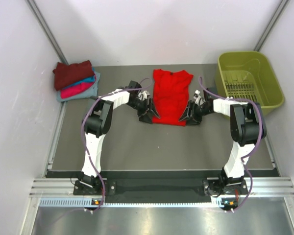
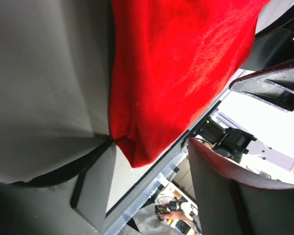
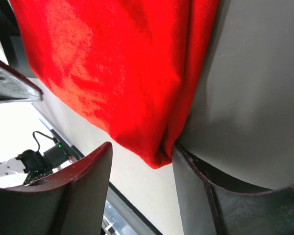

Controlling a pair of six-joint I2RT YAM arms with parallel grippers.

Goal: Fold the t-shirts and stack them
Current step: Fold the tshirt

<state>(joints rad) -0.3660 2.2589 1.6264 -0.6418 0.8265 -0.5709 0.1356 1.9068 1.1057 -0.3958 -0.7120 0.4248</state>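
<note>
While the red t-shirt point(image 1: 170, 95) lies flat near the far edge of the worktop point(image 1: 127, 147), midway across, the left tool point(image 1: 149, 113) and right tool point(image 1: 189, 115) each straddle one of its near corners, jaws parted and cloth ungripped; folded t-shirts point(image 1: 76, 81) sit stacked at the far-left corner.

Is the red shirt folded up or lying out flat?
Mostly flat: the red shirt lies at full length, collar at the far end, hem near. No sleeves stick out, so its sides look folded in.
</note>
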